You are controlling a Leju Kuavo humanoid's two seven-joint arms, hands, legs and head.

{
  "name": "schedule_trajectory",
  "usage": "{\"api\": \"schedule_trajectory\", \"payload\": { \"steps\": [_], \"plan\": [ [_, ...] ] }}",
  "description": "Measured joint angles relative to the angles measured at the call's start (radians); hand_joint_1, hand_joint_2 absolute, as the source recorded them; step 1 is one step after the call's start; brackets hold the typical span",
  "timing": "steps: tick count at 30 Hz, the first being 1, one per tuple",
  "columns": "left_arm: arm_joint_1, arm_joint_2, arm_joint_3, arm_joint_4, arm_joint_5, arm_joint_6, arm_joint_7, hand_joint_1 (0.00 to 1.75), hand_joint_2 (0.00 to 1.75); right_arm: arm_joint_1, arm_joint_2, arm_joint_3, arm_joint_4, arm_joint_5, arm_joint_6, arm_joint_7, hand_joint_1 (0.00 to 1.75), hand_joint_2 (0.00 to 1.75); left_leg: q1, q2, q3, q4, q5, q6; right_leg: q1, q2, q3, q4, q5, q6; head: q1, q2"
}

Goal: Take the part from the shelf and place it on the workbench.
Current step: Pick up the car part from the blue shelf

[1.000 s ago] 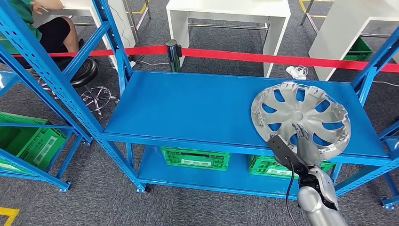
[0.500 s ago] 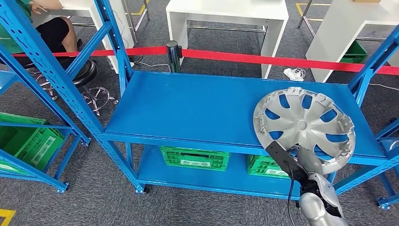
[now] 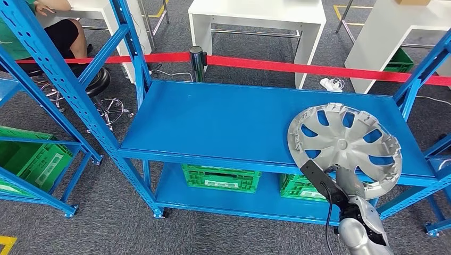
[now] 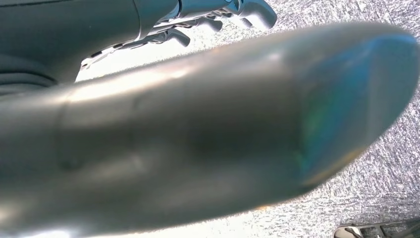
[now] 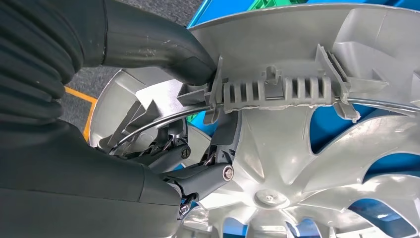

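From the head view, the right hand (image 3: 340, 183) comes up from below at the near right corner of the blue shelf (image 3: 223, 119) and grips the near rim of the silver hubcap (image 3: 344, 146); the hubcap sits tilted over the right end of the top deck, its near edge overhanging the front lip; the hand's fingers lie against the inner face and the dark thumb side runs along the outer rim, so the hand is closed on the part, not spread; below the deck two green crates (image 3: 220, 178) stand on the lower level, one partly hidden behind the hubcap and arm; a red barrier tape (image 3: 298, 66) runs across behind the shelf, with white tables (image 3: 258, 16) beyond it; a person (image 3: 50, 26) sits on a black stool (image 3: 95, 82) at the far left, behind another blue rack (image 3: 53, 90).

The right wrist view brings the grasp close; the thick black thumb (image 5: 163, 47) presses on the ribbed clip ring at the rim of the hubcap (image 5: 297, 139), while dark fingers (image 5: 198, 173) curl behind a spoke; blue shelf shows through the openings.

The left wrist view looks at grey carpet (image 4: 376, 173) past a blurred silver cover; the left hand (image 4: 218, 15) appears at the picture's edge, fingers loosely curled with nothing seen in them, though how far they are closed I cannot tell.
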Motion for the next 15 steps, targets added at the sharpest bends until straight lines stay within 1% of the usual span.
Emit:
{"api": "schedule_trajectory", "payload": {
  "steps": [7, 11, 15],
  "plan": [
    [0.0, 0.0, 0.0, 0.0, 0.004, 0.005, -0.007, 0.0, 0.0, 0.002, -0.003, 0.0, 0.0, -0.005, -0.009, -0.009, 1.75, 1.75, 0.0, 0.0, 0.0, 0.0, 0.0, 0.001, 0.0, 0.0, 0.001, -0.001, 0.001, 0.001, 0.0, 0.0],
    [0.001, 0.0, 0.0, 0.0, 0.008, 0.006, -0.014, 0.0, 0.0, 0.006, 0.001, -0.001, -0.003, -0.021, -0.068, -0.06, 1.75, 1.75, 0.0, 0.0, -0.001, 0.0, 0.001, 0.001, 0.0, 0.0, 0.0, -0.001, 0.003, 0.005, 0.0, 0.0],
    [0.006, 0.0, 0.0, 0.0, 0.01, 0.009, -0.028, 0.0, 1.75, 0.03, 0.013, -0.001, -0.048, -0.017, -0.175, -0.13, 1.75, 1.75, -0.001, -0.001, -0.004, 0.0, 0.002, 0.002, 0.0, 0.0, -0.003, -0.001, 0.005, 0.006, 0.0, 0.0]
  ]
}}
